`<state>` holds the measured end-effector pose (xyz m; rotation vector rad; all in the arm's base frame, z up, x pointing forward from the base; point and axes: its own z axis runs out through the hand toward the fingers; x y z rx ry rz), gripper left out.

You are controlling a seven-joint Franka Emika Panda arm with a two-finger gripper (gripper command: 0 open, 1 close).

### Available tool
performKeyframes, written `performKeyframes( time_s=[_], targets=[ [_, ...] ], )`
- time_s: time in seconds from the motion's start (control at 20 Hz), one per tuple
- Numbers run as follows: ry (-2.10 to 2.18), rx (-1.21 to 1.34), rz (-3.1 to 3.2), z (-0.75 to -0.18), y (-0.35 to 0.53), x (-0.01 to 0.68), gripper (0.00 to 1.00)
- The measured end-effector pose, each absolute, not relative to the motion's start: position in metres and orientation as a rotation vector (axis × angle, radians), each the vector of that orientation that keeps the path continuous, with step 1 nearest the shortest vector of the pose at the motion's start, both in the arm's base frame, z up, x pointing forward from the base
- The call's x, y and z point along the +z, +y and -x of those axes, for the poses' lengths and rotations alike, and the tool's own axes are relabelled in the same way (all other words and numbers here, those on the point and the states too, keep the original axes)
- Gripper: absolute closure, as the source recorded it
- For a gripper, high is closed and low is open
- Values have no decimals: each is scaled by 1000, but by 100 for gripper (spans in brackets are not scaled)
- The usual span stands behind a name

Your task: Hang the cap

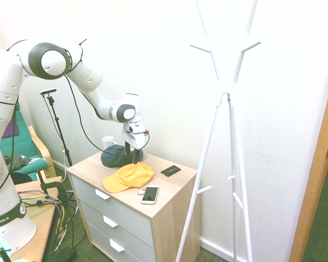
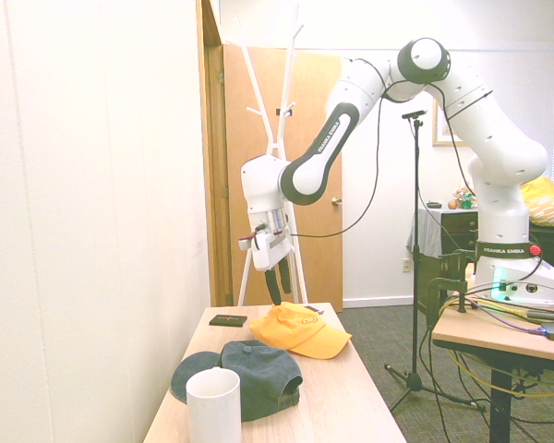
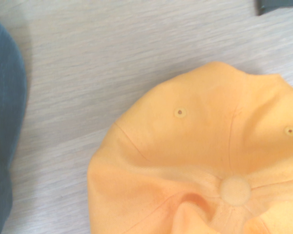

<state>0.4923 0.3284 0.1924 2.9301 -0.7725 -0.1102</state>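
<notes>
Pincer [image 1: 132, 154] spread above the orange cap [image 1: 132, 175], which lies on the counter [image 1: 89, 167]; pickup seems in hand. Next: lower, pinch the crown, then carry toward the rack [image 1: 239, 164]. Count: two caps, one mug [image 2: 214, 407], one phone [image 1: 150, 195], one rack.

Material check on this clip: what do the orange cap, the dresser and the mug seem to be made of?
Orange cap: matte woven fabric, likely cotton; seams, stitched eyelets and soft folds show.
Dresser: pale wood or wood-look laminate, with visible grain on top; the drawer fronts are smooth gray, material unclear.
Mug: probably glazed ceramic, judging by its smooth white wall.
</notes>
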Motion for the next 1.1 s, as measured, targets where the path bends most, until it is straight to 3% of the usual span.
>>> performKeyframes(
  time_s=[1.1],
  targets=[
    [-756,-59,-2929,-521,313,158,100]
  ],
)
